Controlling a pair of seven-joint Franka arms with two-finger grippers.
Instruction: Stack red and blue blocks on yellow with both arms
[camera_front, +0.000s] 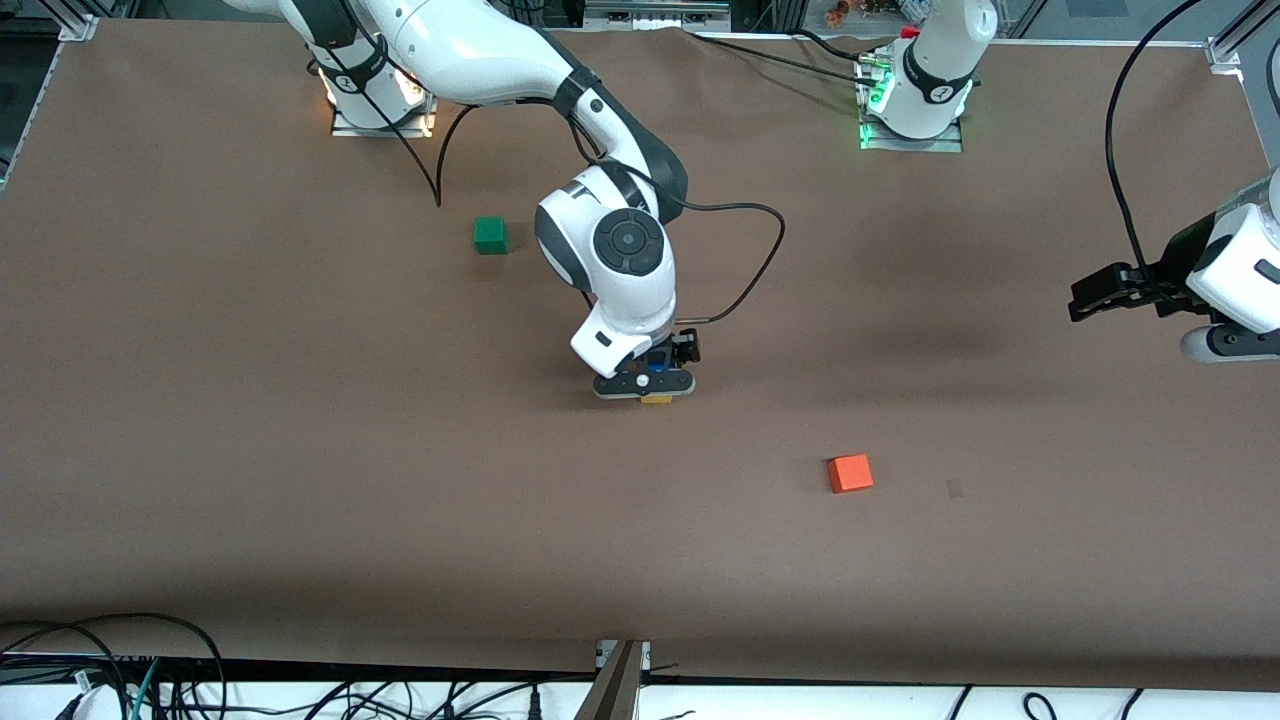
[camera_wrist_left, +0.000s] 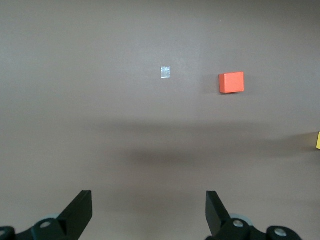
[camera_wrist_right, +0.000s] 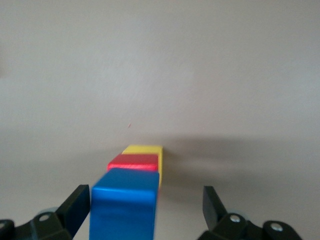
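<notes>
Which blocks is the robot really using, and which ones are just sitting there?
In the job:
blue block, on top
red block, under it
yellow block, at the bottom
right gripper, jaws open around the stack

Just lying about:
green block
orange-red block
left gripper, waiting

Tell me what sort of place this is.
Likely a robotics lab: two bench-mounted white arms, a brown-covered table with only coloured cubes such as the green cube, and loose cables along its edge.
</notes>
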